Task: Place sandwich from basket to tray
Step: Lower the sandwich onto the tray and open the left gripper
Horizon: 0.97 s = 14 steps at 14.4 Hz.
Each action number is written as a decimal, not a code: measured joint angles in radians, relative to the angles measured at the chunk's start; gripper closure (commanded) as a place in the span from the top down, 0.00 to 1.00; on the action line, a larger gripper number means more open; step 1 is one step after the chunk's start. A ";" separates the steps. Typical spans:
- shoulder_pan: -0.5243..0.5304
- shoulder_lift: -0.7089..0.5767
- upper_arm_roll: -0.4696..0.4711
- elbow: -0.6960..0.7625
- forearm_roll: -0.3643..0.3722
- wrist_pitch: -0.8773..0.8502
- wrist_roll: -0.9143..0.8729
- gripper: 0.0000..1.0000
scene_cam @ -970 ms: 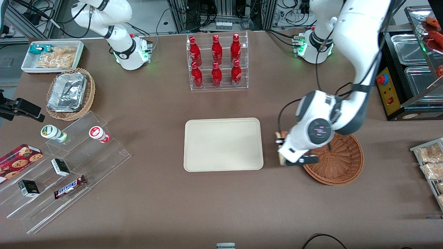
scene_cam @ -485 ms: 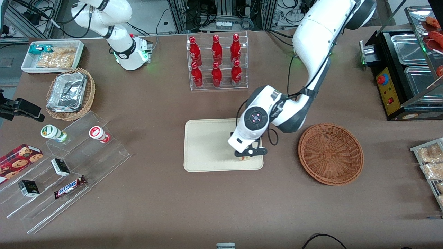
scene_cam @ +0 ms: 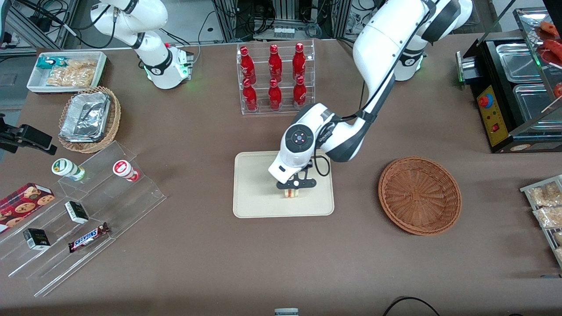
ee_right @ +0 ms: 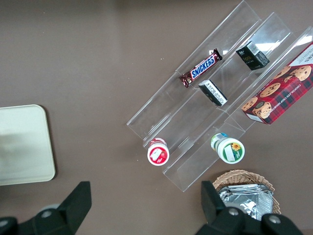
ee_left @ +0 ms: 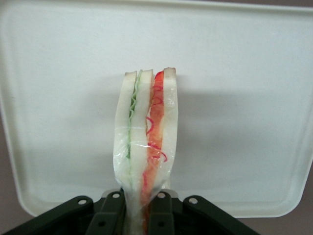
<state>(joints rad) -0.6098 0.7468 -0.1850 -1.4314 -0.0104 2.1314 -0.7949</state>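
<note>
Gripper [scene_cam: 293, 188] clamps sandwich [ee_left: 145, 142] above tray [scene_cam: 254, 197] centre | basket [scene_cam: 419, 195] at 3 o'clock, emptied | left: lower, release

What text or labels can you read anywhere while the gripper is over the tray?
"SNICKERS": on the candy bar on the acrylic steps.
"CHOCOLATE CHIP": on the red cookie box; its smaller print is unreadable.
Labels on the red bottles and small black boxes: too small to read.
The gripper holds the sandwich over the tray; none carries text.
</note>
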 measured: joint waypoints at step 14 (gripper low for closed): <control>-0.026 0.054 0.017 0.094 0.003 0.009 -0.022 1.00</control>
<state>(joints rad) -0.6357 0.8010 -0.1678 -1.3373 -0.0078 2.1403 -0.8171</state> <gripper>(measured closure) 0.251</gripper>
